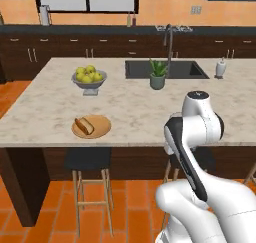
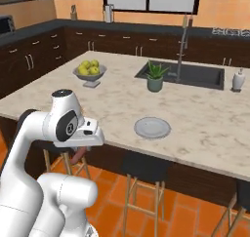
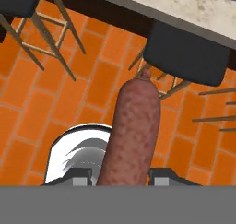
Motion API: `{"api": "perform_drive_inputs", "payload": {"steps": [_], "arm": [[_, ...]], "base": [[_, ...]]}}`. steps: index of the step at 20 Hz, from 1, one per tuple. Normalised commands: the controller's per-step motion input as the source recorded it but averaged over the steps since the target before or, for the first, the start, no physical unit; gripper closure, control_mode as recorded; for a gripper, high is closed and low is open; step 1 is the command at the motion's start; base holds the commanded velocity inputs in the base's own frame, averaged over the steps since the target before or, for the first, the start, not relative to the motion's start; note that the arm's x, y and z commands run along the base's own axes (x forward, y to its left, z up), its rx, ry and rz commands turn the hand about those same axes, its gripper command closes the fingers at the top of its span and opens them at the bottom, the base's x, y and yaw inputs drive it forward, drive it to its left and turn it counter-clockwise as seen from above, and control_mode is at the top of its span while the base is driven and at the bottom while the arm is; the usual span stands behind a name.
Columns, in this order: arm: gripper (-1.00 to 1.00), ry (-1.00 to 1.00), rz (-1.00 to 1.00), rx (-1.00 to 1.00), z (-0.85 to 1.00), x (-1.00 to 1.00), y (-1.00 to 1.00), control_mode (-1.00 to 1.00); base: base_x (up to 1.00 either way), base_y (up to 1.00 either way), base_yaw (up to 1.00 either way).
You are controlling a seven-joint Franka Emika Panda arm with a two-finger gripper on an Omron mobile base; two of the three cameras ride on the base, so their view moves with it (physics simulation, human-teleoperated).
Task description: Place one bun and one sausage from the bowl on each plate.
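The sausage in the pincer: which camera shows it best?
Hand view: the sausage runs up from between the pincer tips, over the tile floor. The right base view shows just its end below the hand. The left base view's arm blocks it.

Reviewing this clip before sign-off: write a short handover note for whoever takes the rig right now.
Gripper: shut on the sausage, held out over the floor, off the counter edge.
Tan plate: bun on it; whether there's a sausage with it is hard to tell.
Grey plate: nothing on it.
Done: tan plate has its bun.
Left: place the held sausage, on the tan plate if that still lacks one, otherwise on the grey one, then fetch whatever the grey one still needs.
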Motion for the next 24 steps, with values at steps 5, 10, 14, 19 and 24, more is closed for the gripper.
{"api": "perform_drive_inputs", "payload": {"steps": [5,10,14,19,24], "arm": [[1.00,0.00,0.00,0.00,0.00,0.00,0.00,1.00],[1.00,0.00,0.00,0.00,-0.02,0.11,0.01,-1.00],[1.00,0.17,0.08,-0.01,-0.11,0.88,0.04,-1.00],[1.00,0.23,0.33,0.07,0.06,1.00,0.00,-1.00],[1.00,0.16,0.34,0.10,0.03,1.00,0.80,-1.00]], "base": [[0.55,1.00,-0.34],[0.44,0.60,-0.18],[0.00,0.00,0.00],[0.00,0.00,0.00],[0.00,0.00,0.00]]}}
